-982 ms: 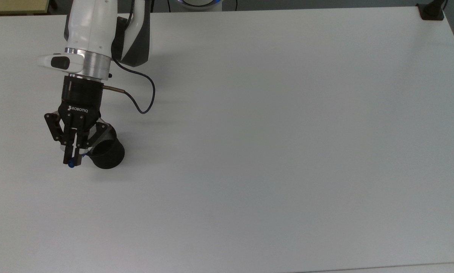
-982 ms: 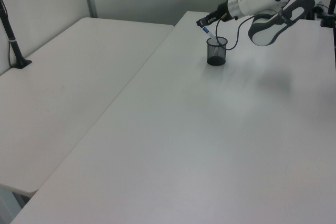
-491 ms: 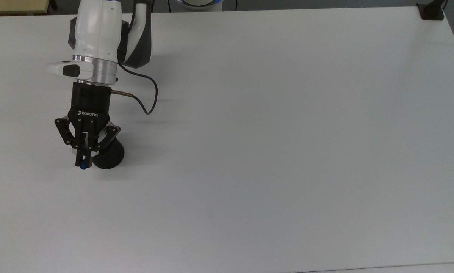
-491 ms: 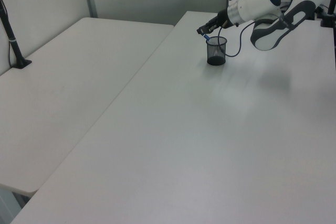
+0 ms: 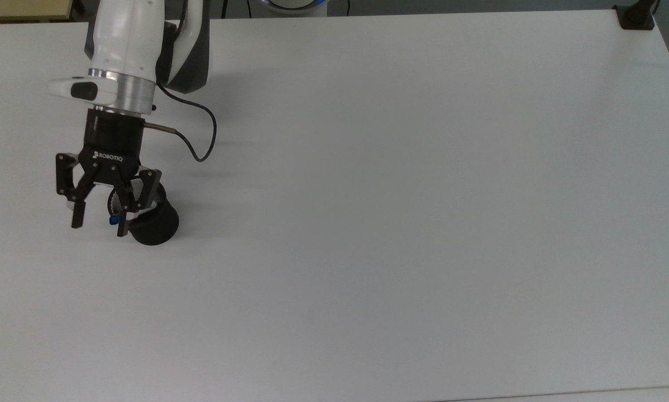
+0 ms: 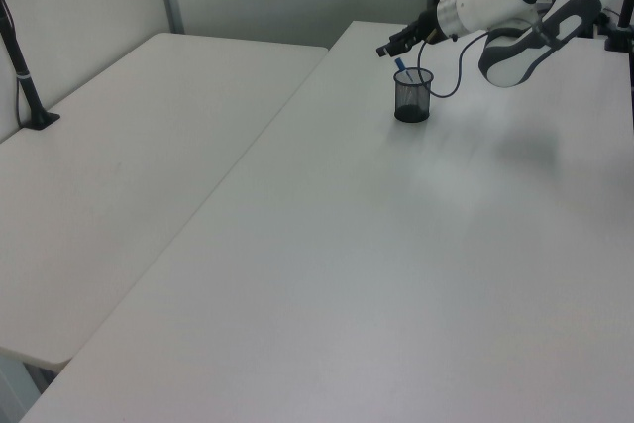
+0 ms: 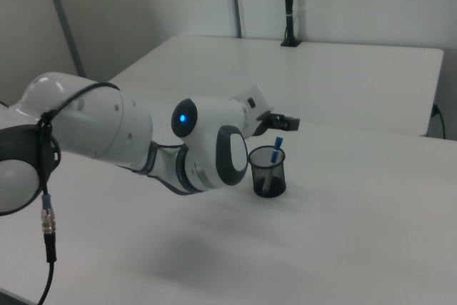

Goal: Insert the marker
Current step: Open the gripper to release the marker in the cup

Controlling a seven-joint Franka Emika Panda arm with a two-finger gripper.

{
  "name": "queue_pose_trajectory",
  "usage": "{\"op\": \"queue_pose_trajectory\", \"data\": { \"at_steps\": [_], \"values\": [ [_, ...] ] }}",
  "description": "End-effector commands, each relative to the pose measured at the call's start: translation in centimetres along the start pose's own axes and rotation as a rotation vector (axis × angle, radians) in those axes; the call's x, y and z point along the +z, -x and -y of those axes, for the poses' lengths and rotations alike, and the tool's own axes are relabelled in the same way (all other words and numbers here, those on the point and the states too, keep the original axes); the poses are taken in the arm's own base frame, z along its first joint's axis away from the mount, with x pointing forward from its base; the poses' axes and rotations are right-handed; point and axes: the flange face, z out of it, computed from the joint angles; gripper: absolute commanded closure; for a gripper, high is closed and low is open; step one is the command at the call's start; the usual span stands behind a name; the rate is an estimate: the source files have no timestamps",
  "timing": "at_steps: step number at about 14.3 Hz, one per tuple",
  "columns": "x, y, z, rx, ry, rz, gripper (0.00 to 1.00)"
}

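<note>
Both end effector fingers spread wide, marker released.

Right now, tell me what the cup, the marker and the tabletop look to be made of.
The cup: black wire mesh, probably metal; the right view shows the marker through its wall, with a solid dark base. The marker: likely smooth plastic; its blue end sticks above the rim. The table: matte white, seemingly laminate or plastic, with soft, dull reflections. The open gripper beside the cup looks like black metal or hard plastic.
</note>
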Motion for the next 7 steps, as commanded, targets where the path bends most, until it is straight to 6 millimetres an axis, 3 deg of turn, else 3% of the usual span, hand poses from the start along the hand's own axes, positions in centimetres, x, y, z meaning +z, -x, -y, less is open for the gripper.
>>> {"op": "queue_pose_trajectory", "data": {
  "at_steps": [1, 4, 7],
  "values": [
    [-4.0, -3.8, 0.1, 0.071, 0.001, -0.066, 0.15],
    [-5.8, -6.8, 0.9, 0.111, 0.050, -0.017, 0.06],
    [-8.0, -10.2, 4.0, 0.160, 0.110, 0.086, 0.01]
  ]
}}
